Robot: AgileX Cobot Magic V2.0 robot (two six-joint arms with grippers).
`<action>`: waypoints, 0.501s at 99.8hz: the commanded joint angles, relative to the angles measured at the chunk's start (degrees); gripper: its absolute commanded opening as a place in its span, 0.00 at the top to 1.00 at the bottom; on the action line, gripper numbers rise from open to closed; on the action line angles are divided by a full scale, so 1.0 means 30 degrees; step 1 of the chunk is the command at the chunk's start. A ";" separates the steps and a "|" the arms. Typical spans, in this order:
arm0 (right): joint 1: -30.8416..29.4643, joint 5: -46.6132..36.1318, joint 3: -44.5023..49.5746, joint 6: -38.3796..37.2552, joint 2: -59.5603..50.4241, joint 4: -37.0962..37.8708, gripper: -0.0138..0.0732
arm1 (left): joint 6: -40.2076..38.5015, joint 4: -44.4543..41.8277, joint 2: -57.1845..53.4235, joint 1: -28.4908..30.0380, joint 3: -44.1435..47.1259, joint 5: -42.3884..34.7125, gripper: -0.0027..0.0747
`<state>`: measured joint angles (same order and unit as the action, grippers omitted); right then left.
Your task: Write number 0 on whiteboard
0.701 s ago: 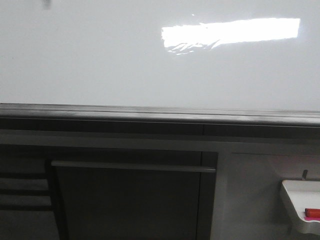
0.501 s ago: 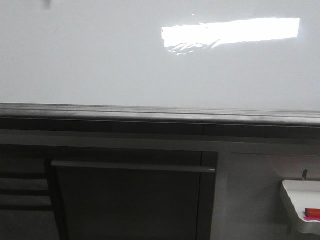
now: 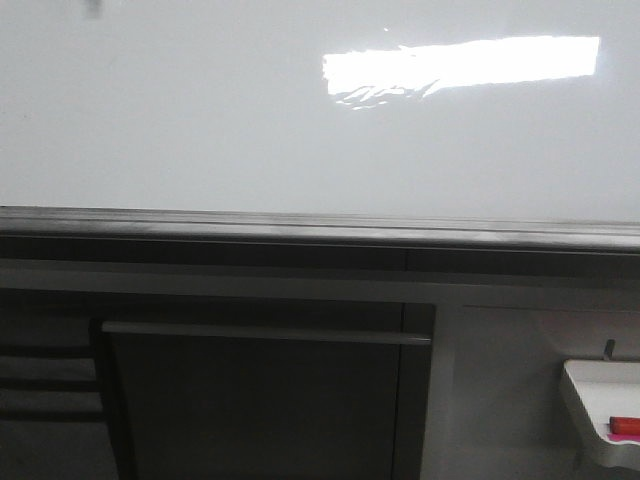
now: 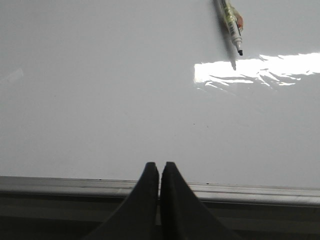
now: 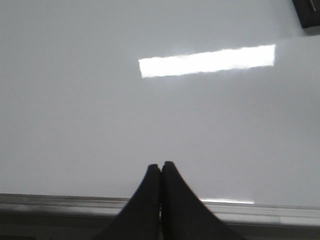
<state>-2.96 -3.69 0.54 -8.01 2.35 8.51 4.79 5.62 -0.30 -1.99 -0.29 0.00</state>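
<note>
The whiteboard (image 3: 200, 120) fills the upper half of the front view, glossy white, with a bright rectangular glare patch (image 3: 465, 62) toward the upper right. A grey metal rail (image 3: 300, 228) runs along its lower edge. Below the rail a dark panel with a horizontal bar handle (image 3: 265, 333) is seen, and at the lower right a small white tray (image 3: 590, 400) with a red item (image 3: 625, 425) in it. A small dark blur (image 3: 94, 8) is cut off at the top left edge of the front view; what it is cannot be told.

No arm is seen in the front view. In the left wrist view the left gripper (image 4: 159, 167) is seen with its jaws pressed together, nothing between them, the tips over the rail (image 4: 60, 185) in front of the board (image 4: 100, 100). In that view a marker (image 4: 232, 22) is seen at the far part of the board, uncapped, dark tip pointing down toward the glare (image 4: 255, 67), with its shadow just beside it. What holds the marker is not visible.

In the right wrist view the right gripper (image 5: 160, 167) is likewise closed and empty, the tips over the rail (image 5: 60, 202) before the board (image 5: 75, 110). A dark object (image 5: 307, 12) is cut off at the corner of that view.

The number 0 cannot be made out on the board in any view; only faint dark streaks in the glare are seen.
</note>
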 commanded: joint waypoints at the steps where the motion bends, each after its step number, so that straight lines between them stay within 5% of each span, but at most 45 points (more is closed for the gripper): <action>1: 0.0005 -0.1494 0.0227 0.0145 0.0146 0.0085 0.93 | -0.0177 0.1668 -0.0468 0.0076 0.0493 -0.1520 0.99; 38: 0.0005 -0.2251 0.0227 0.0145 0.0146 0.0085 0.93 | -0.0177 0.6773 -0.0463 0.0076 0.0493 -0.1520 0.99; 50: 0.0005 -0.2874 0.0227 -0.2666 0.0146 -0.1156 0.93 | -0.0177 0.6814 -0.0356 0.0076 0.0493 -0.1324 0.99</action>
<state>-2.87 -6.28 0.54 -10.66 2.35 7.57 4.75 24.96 -0.30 -1.99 -0.29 0.00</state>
